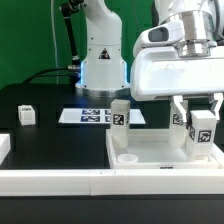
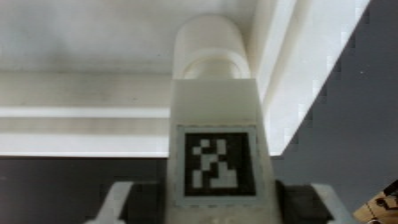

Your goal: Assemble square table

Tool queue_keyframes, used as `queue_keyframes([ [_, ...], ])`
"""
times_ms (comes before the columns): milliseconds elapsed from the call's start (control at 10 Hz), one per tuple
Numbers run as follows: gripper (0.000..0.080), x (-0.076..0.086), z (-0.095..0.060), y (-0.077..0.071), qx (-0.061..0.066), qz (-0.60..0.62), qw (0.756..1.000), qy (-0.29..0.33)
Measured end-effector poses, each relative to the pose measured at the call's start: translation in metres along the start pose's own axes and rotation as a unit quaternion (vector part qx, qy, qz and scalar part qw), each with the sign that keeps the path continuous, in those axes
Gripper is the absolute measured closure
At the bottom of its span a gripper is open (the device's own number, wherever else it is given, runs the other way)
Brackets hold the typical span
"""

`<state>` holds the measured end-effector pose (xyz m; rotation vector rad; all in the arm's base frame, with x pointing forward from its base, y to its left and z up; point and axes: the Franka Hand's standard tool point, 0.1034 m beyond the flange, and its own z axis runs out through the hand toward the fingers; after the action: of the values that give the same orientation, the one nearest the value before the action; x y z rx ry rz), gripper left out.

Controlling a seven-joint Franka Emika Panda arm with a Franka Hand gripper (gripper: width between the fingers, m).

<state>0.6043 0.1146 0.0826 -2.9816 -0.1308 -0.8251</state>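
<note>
The white square table top [image 1: 150, 152] lies flat at the front of the black table, rim up. One white leg [image 1: 119, 116] with a tag stands upright at its far left corner. My gripper [image 1: 200, 118] is over the top's right side, shut on another tagged white leg [image 1: 203, 130] and holding it upright just above or on the top. In the wrist view this leg [image 2: 217, 150] sits between my fingers [image 2: 132, 205], its far round end by the top's rim [image 2: 107, 110]. A further tagged piece [image 1: 180, 120] shows behind my fingers, partly hidden.
A small loose tagged leg [image 1: 26, 114] lies on the black table at the exterior view's left. The marker board [image 1: 95, 115] lies in front of the robot base [image 1: 100, 65]. A long white rail [image 1: 60, 182] runs along the front edge.
</note>
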Motion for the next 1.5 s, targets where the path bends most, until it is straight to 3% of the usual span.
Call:
queue_keyframes([
  [300,0.0509,-0.0002,0.0001,-0.0002,0.0,0.0,1.0,0.0],
  [400,0.0331,-0.0003,0.0002,-0.0002,0.0,0.0,1.0,0.0],
  [500,0.0214,-0.0004,0.0002,-0.0001,0.0,0.0,1.0,0.0],
  [600,0.0214,-0.0005,0.0003,-0.0001,0.0,0.0,1.0,0.0],
  [700,0.0161,-0.0005,0.0003,0.0,0.0,0.0,1.0,0.0],
  [1500,0.015,-0.0012,0.0006,0.0033,0.0,0.002,1.0,-0.006],
])
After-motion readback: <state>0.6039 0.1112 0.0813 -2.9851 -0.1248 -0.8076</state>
